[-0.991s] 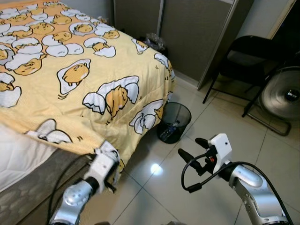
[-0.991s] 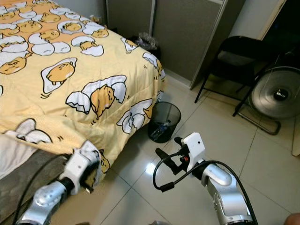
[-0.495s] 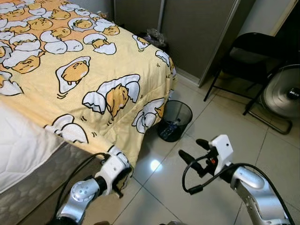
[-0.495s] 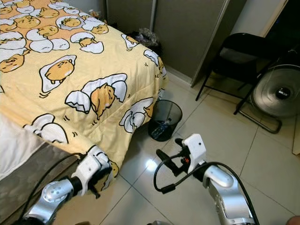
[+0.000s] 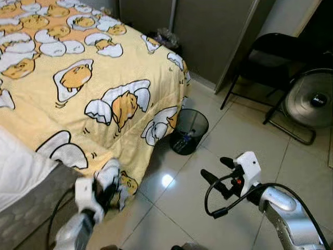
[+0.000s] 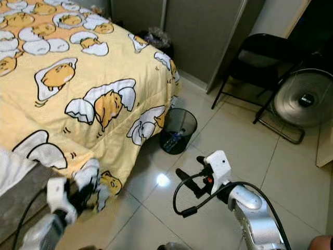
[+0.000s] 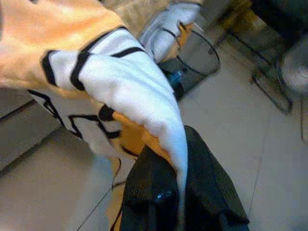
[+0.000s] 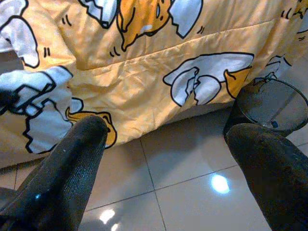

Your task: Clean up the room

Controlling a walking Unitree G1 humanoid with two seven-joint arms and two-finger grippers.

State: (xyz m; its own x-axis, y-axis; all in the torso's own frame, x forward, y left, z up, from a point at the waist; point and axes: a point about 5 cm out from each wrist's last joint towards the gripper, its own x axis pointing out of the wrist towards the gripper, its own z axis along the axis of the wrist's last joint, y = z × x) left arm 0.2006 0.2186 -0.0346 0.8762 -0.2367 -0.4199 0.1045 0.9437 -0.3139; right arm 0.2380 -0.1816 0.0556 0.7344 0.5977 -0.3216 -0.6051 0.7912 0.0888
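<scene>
My left pincer [image 5: 108, 188] is clamped tight on the near corner of the yellow blanket [image 5: 78, 88], which drapes over the bed on my left. My right pincer [image 5: 217, 172] hangs over the floor tiles [image 5: 244, 135], fingers spread wide, gripping nothing. A bin [image 5: 189, 131] stands farther off, beside the blanket's edge.

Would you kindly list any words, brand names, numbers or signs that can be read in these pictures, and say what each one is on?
Fan: a light mark on its dark hub badge, too small and blurred to read.
Blanket: cartoon egg pictures, no lettering.
Wire wastebasket: the bottle inside shows no readable label.
Nothing else carries text.
</scene>
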